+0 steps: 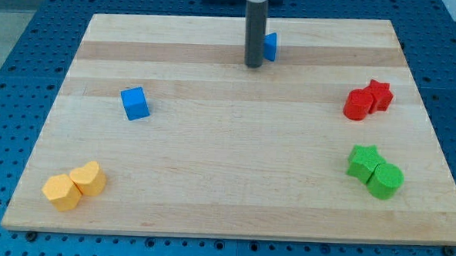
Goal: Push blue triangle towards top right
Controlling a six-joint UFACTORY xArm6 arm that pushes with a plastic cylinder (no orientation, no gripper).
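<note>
Blue triangle (271, 46) sits top centre of the wooden board (226, 182), mostly hidden behind the dark rod, shape hard to confirm. My tip (253, 65) touches its left side; there's no claw, just the bare rod. Blue cube (135, 103) sits upper left.

A: How many blocks sit on the worktop (233, 190)?

B: Eight. Two blue (135, 103) (271, 46), two red (358, 104) (379, 94), two green (363, 161) (385, 180), two yellow (61, 192) (89, 178).

A: And rods?

B: One dark rod (255, 33).

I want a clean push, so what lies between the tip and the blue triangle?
Nothing: in the camera view my tip stands right against the blue triangle, at its left side, with no other block between them.
</note>
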